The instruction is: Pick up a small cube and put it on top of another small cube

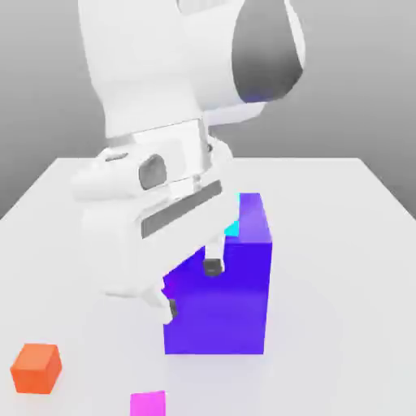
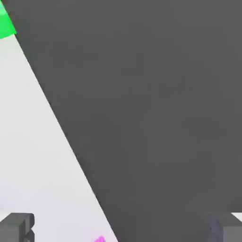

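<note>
You've got a plain magenta-pink small cube point(image 1: 148, 403), an orange cube point(image 1: 36, 367) at its 9 o'clock, a big blue-purple cube point(image 1: 227, 296) with a cyan bit point(image 1: 233, 227) peeking behind, a white arm point(image 1: 154, 122), a pale grey table point(image 1: 341, 268), and a green patch point(image 2: 5, 23).

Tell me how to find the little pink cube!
Start at the big blue-purple cube standing in the middle of the white table. Look down toward the table's near edge, just to the exterior view's left of it. The small magenta-pink cube sits there, pinker than the bigger orange cube nearby.
</note>
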